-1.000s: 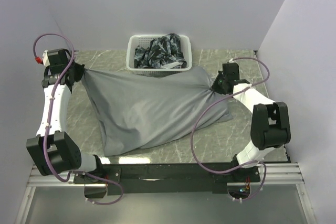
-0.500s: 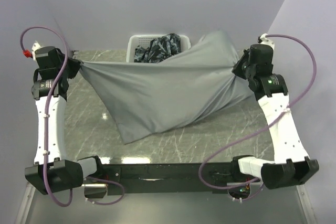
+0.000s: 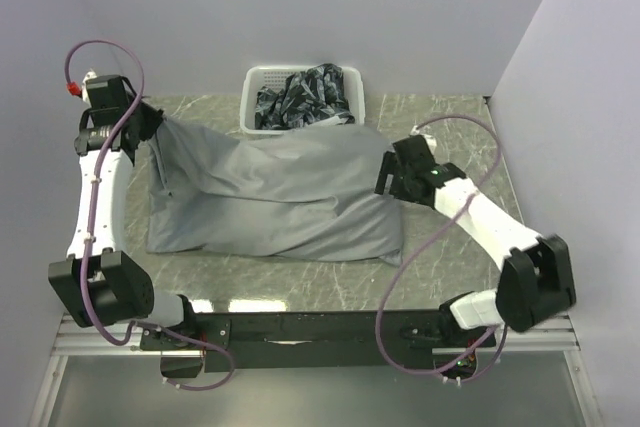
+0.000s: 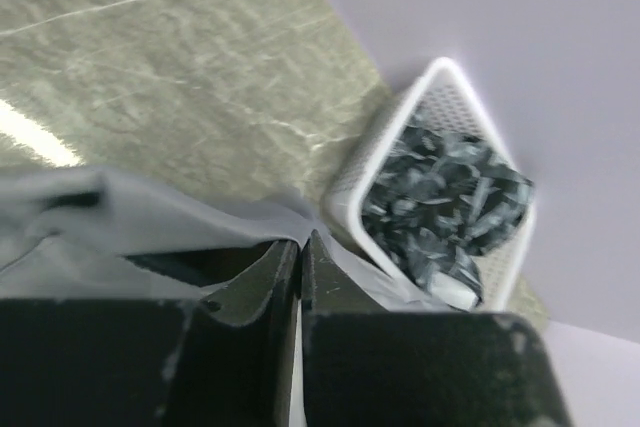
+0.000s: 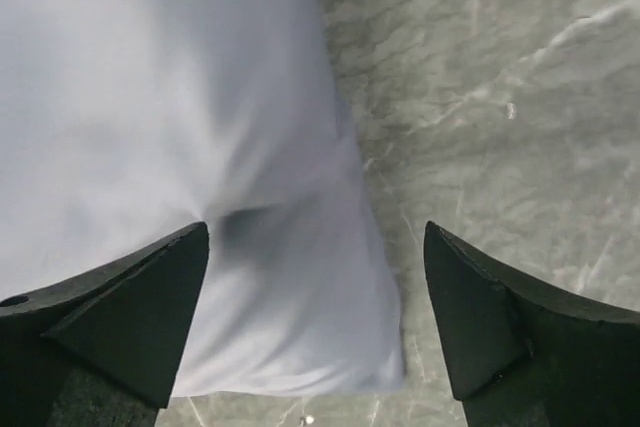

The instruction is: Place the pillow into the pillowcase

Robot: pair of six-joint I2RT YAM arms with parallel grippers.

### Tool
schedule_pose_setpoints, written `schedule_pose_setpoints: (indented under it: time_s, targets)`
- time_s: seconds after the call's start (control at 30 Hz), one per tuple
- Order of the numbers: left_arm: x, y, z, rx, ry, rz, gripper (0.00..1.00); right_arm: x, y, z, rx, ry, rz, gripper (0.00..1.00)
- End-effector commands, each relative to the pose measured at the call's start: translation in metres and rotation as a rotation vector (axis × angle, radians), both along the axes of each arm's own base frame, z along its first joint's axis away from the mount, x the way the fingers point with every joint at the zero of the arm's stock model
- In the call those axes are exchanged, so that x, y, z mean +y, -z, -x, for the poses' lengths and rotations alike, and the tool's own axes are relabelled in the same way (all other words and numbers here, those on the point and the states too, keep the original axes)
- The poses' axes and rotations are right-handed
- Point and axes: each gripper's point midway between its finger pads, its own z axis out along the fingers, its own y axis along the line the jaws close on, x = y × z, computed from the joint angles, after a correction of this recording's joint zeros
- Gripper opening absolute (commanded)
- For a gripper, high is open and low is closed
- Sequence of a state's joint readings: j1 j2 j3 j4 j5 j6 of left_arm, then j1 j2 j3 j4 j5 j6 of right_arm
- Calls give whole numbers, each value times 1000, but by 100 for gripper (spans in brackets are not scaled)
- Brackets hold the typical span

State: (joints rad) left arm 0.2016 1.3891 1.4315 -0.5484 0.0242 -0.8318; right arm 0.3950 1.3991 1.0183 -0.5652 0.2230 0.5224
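The grey pillowcase (image 3: 270,197) lies loose on the marble table (image 3: 455,247), its far left corner held up. The pillow is hidden; no cream fabric shows. My left gripper (image 3: 152,130) is at the case's far left corner. In the left wrist view its jaws (image 4: 300,239) are pressed together with grey pillowcase cloth (image 4: 100,207) pinched at the tips. My right gripper (image 3: 385,175) hangs over the case's right end. In the right wrist view it stands wide open (image 5: 316,232), with the pillowcase's corner (image 5: 200,147) below and between the fingers, untouched.
A white basket (image 3: 250,97) holding dark patterned cloth stands at the back of the table, just behind the pillowcase; its rim (image 4: 380,137) shows in the left wrist view. Lilac walls close in on the back and both sides.
The pillowcase, held up and stretched between both grippers half a second ago, has dropped onto the table. The right gripper has let go, opened and moved down and left. The left arm lowered.
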Motion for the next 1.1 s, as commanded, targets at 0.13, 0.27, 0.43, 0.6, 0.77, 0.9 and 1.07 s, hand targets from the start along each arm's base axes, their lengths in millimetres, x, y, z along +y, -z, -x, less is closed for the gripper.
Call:
schedule_pose_setpoints:
  time_s: [0.13, 0.27, 0.43, 0.6, 0.77, 0.9, 1.07]
  targets:
    - [38, 10, 13, -1, -190, -95, 11, -15, -41, -1, -268, 104, -318, 95]
    - [38, 21, 15, 23, -186, -105, 32, -1, 9, 31, -187, 109, -446, 88]
    - [27, 41, 20, 32, -148, -81, 73, 20, 31, 46, -183, 69, -518, 79]
    - [-5, 55, 34, 46, -77, -100, 89, 41, 47, 41, -119, 20, -546, 63]
    - [-63, 69, 57, 36, 80, -128, 86, 12, 18, 25, -150, 48, -341, 0]
    - [-128, 91, 84, 56, 256, -120, 78, -60, -63, 20, -310, 184, -136, 0]
    - [-194, 129, 113, 133, 414, -141, 70, -88, -97, 20, -309, 211, -68, 7]
